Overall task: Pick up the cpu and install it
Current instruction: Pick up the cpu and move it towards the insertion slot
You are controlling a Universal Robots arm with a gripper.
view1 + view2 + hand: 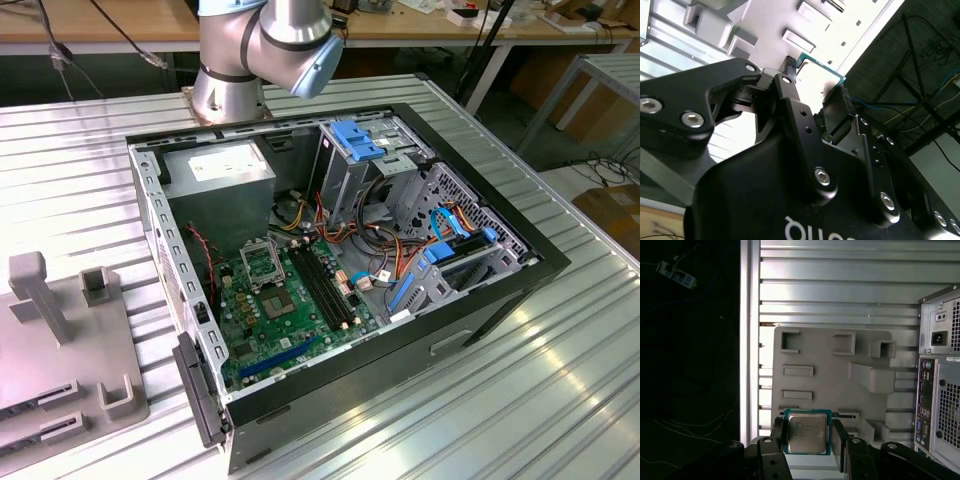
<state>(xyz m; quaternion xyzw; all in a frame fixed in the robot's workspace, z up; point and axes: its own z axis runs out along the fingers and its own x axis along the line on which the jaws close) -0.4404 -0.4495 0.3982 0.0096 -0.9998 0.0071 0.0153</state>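
I've got the gripper clamped on the cpu, a black finger tight against each of two opposite edges and the silvery top facing the camera in the first wrist view. The second wrist view shows the same grasp, with the chip's green edge between the fingers. The cpu is over the edge of the grey fixture tray on the ribbed metal table, near the PC case, and it's lifted clear. In the exterior view the case lies open with the motherboard exposed.
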